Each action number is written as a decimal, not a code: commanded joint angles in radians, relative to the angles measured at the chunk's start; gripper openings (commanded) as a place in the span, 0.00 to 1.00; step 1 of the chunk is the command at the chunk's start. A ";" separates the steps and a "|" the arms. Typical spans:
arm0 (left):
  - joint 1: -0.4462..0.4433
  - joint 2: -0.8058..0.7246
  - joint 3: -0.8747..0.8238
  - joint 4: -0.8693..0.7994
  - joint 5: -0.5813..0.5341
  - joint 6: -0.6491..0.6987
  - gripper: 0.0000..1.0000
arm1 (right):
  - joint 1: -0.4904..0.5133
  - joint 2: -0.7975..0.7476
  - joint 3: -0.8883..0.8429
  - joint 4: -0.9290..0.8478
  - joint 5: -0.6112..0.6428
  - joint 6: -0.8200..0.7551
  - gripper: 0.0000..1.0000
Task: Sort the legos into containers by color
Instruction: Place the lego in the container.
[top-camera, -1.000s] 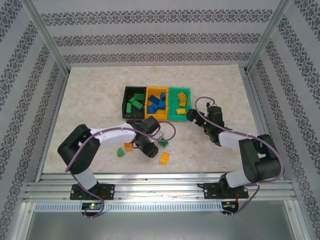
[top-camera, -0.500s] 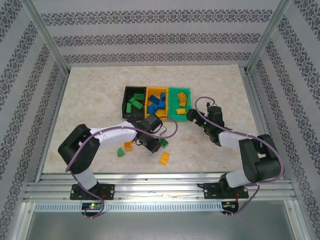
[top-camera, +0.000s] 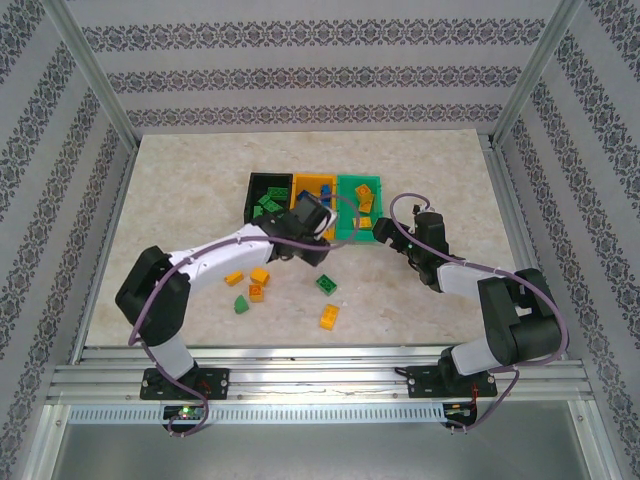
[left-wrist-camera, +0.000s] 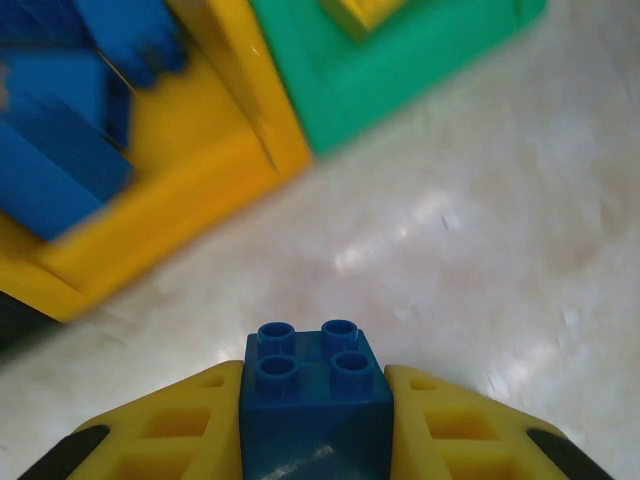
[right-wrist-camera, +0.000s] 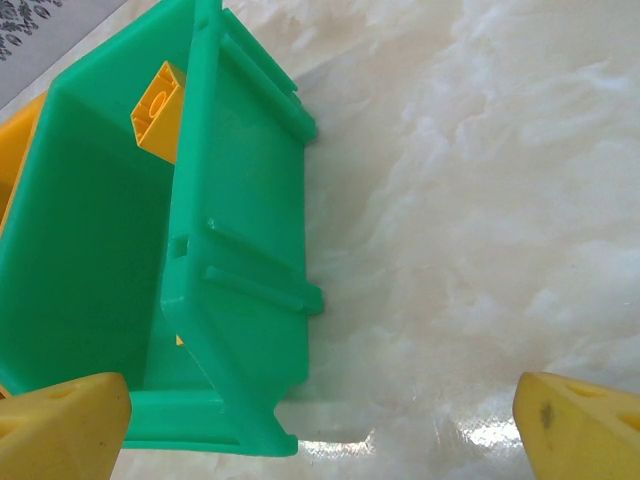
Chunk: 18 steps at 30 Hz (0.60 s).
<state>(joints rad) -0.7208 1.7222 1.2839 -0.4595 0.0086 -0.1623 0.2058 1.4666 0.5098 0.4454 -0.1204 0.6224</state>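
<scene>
1. We see the left gripper (left-wrist-camera: 316, 405) shut tight on a blue lego (left-wrist-camera: 315, 375), its jaws pressed against both sides of the brick, studs facing toward the wrist.
2. From above, this gripper sits at the near end of the yellow-orange bin (top-camera: 312, 180), between the black bin (top-camera: 262, 184) and the green bin (top-camera: 358, 182).
3. We find the right gripper (right-wrist-camera: 325, 425) spread wide and holding nothing, just beside the green bin's near end.
4. Loose legos (top-camera: 326, 284), green and yellow-orange, lie on the table (top-camera: 180, 200).
</scene>
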 joint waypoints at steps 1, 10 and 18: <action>0.055 0.050 0.117 0.040 -0.082 0.006 0.22 | 0.010 -0.023 0.015 -0.004 0.020 -0.019 0.98; 0.164 0.221 0.422 -0.056 -0.108 0.074 0.36 | 0.010 -0.022 0.016 -0.004 0.011 -0.018 0.98; 0.174 0.171 0.365 -0.046 -0.072 0.068 0.84 | 0.009 -0.029 0.013 -0.006 0.015 -0.020 0.98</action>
<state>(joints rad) -0.5476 1.9503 1.7016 -0.4931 -0.0708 -0.1085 0.2058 1.4555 0.5098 0.4381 -0.1207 0.6220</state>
